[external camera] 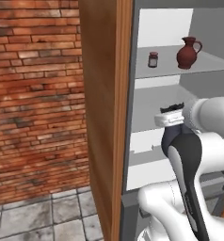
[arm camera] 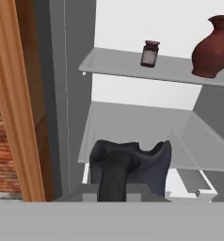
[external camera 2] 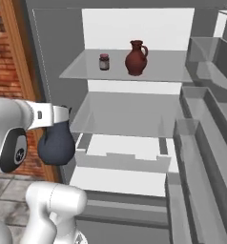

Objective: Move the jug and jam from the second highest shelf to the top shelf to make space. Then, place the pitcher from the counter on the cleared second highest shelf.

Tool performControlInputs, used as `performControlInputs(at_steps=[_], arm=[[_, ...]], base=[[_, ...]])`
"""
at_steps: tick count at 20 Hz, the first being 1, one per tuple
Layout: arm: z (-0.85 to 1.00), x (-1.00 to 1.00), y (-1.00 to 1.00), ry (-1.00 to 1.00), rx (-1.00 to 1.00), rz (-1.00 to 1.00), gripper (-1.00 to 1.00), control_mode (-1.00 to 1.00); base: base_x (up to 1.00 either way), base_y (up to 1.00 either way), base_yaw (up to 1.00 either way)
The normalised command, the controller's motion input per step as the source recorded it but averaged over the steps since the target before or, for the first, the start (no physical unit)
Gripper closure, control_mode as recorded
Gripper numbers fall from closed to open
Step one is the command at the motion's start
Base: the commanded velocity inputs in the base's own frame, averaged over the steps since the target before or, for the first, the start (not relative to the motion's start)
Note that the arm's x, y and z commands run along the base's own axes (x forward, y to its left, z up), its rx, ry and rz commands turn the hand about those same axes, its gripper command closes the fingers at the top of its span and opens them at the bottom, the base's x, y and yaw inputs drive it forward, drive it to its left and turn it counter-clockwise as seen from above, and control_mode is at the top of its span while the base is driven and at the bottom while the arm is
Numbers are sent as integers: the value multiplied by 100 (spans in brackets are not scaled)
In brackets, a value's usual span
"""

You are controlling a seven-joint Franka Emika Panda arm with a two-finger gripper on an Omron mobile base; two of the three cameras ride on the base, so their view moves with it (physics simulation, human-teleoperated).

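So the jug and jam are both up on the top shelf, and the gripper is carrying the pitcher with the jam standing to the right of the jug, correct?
Not quite: the jam stands left of the jug on the top shelf, as the right base view shows. The rest holds: the gripper is shut on the pitcher.

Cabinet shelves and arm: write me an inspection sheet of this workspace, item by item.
Surface: top shelf carries two things; second highest shelf is bare.
Job's things: jug and jam stand upright on the top shelf, apart, jam to the jug's left. Pitcher hangs in front of the cabinet, outside the shelves, below the second highest shelf's level.
Clutter: nothing seen.
Grippers: tool shut on the pitcher at its handle.
Cables: nothing seen.
Surroundings: wooden side panel and brick wall to the left; grey door bins to the right; tiled floor.
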Motion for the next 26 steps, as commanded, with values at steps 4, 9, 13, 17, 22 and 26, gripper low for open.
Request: performControlInputs(at_steps=[4, 9, 13, 17, 22, 26], arm=[[0, 0, 0, 0, 0, 0, 100, 100], [0, 0, 0, 0, 0, 0, 100, 100], [0, 0, 0, 0, 0, 0, 100, 100], [0, 0, 0, 0, 0, 0, 100, 100], [0, 0, 0, 0, 0, 0, 100, -100], [-4, 3, -4, -6, 0, 0, 100, -100]], base=[[0, -48, 6], [0, -52, 1], [0, -22, 1], [5, -4, 5], [0, 0, 1], [0, 0, 0]])
